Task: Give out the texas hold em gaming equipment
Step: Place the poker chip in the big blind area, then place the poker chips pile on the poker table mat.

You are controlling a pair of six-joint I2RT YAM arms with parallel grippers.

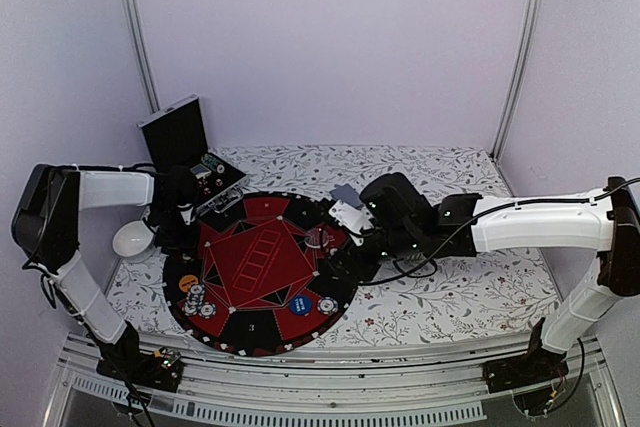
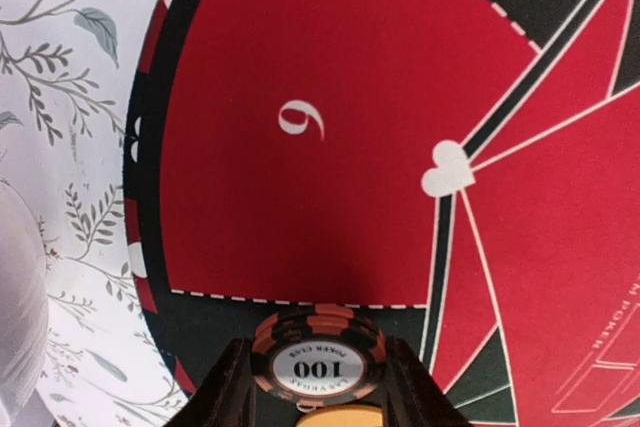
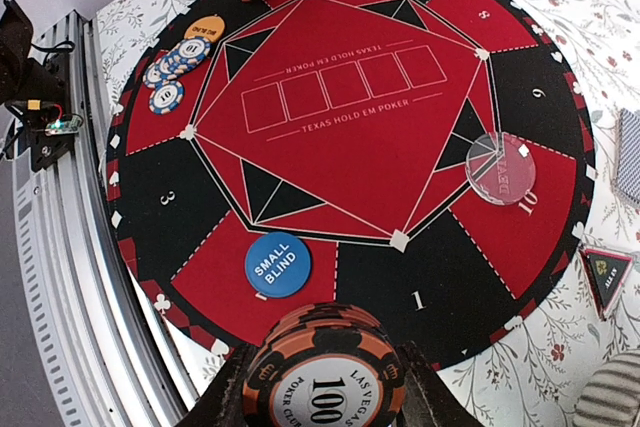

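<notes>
Two loads, both clamped: left gripper (image 2: 318,392) holds a 100 chip (image 2: 318,355) at 10 o'clock of the poker mat (image 1: 262,269); right gripper (image 3: 322,397) holds a chip stack (image 3: 325,362) at 3 o'clock. Lower each flat onto its seat panel before releasing.

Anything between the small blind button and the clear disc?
No. Between the small blind button and the clear disc lies only bare mat, per the right wrist view.

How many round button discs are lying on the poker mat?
3: blue disc at the near edge, orange disc beside the chip pile, clear disc by seat 10. Others may be hidden.
</notes>
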